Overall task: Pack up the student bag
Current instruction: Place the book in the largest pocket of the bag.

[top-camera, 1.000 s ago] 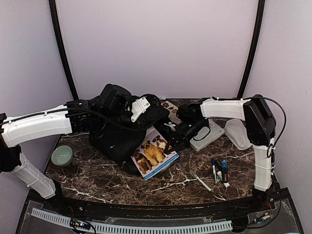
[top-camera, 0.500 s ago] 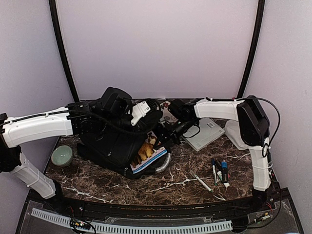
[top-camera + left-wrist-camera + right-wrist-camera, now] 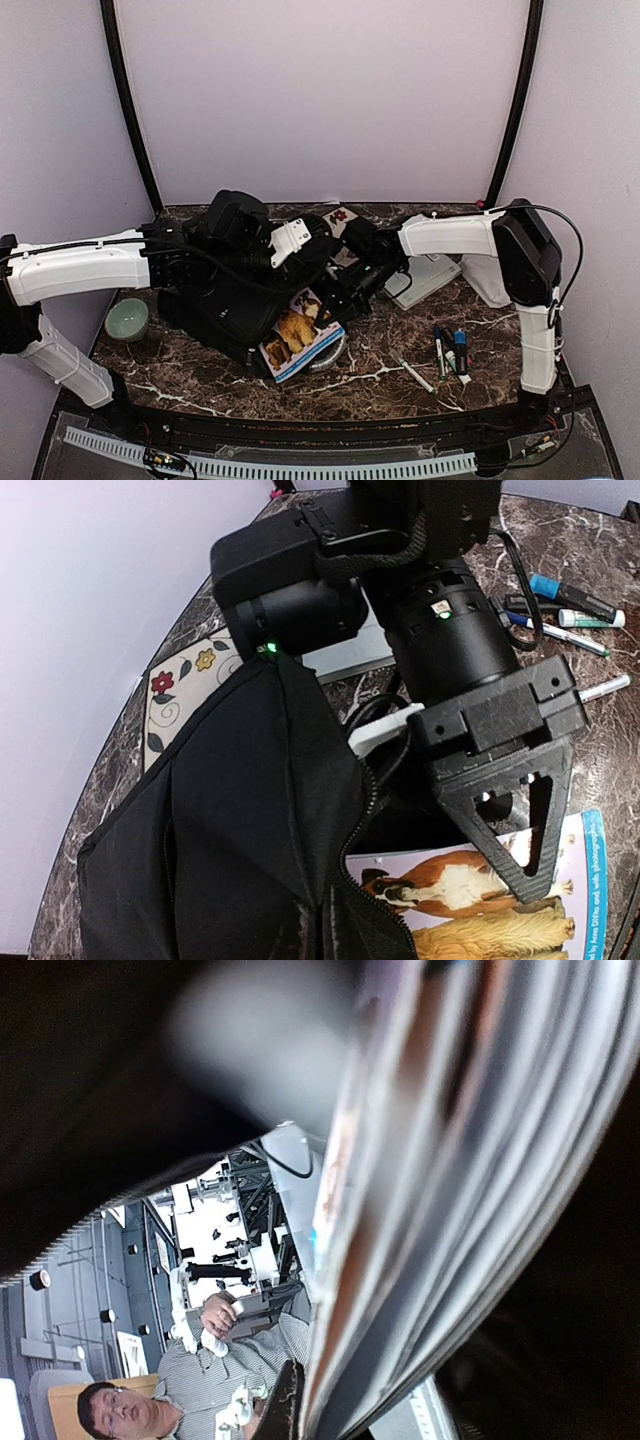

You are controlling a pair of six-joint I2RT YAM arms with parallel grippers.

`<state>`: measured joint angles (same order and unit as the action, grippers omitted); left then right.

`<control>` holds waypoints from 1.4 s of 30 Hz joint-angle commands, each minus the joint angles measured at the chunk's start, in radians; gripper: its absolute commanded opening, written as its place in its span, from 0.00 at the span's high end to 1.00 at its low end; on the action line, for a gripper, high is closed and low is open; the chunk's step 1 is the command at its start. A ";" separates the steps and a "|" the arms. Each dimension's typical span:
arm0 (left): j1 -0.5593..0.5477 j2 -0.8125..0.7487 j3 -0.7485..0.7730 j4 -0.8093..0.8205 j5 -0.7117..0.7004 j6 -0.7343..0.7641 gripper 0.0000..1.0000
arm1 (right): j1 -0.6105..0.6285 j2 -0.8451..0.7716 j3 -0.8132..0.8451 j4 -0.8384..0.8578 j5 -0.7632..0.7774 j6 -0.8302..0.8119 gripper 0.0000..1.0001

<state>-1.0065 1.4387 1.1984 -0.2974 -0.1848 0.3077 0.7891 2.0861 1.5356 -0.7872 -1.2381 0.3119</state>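
The student bag (image 3: 225,300), a big black backpack, lies at the middle left with its zipped mouth facing right. My left gripper (image 3: 297,245) holds the upper edge of the mouth up; its fingers are buried in the black fabric (image 3: 230,830). My right gripper (image 3: 338,298) is shut on a dog picture book (image 3: 300,335), which lies tilted, half inside the mouth. The left wrist view shows the book (image 3: 480,905) under the zipper edge, with the right gripper (image 3: 525,875) on it. The right wrist view shows blurred page edges (image 3: 440,1160) and, past them, the room with a man in it.
A green bowl (image 3: 127,320) sits left of the bag. Markers (image 3: 450,350) and a pen (image 3: 413,375) lie at the front right. A flat grey-white box (image 3: 428,272) and a floral notebook (image 3: 345,218) lie behind the right gripper. The bag's curved grey handle (image 3: 338,352) lies under the book.
My right gripper has moved left and nearer with the book, sliding it deeper into the bag's mouth. The bag has shifted towards the front. My left gripper still holds the edge.
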 commanded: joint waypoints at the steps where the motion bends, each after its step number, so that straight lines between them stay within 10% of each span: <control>1: -0.007 -0.124 -0.064 0.264 0.157 0.100 1.00 | 0.025 -0.046 0.028 0.072 -0.075 -0.003 1.00; 16: -0.007 -0.213 -0.140 0.330 0.227 0.108 1.00 | 0.018 0.155 0.137 0.258 0.068 0.204 0.98; 27: 0.002 -0.213 -0.267 0.435 0.179 0.086 1.00 | 0.003 0.147 0.124 0.178 0.180 0.105 0.52; 42: 0.120 -0.173 -0.301 0.422 0.230 -0.152 1.00 | -0.048 -0.110 -0.032 0.120 0.522 -0.043 0.34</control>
<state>-0.8936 1.2705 0.8608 0.0742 0.0185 0.2253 0.7563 2.0365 1.5299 -0.6510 -0.8207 0.3500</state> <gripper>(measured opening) 0.026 0.660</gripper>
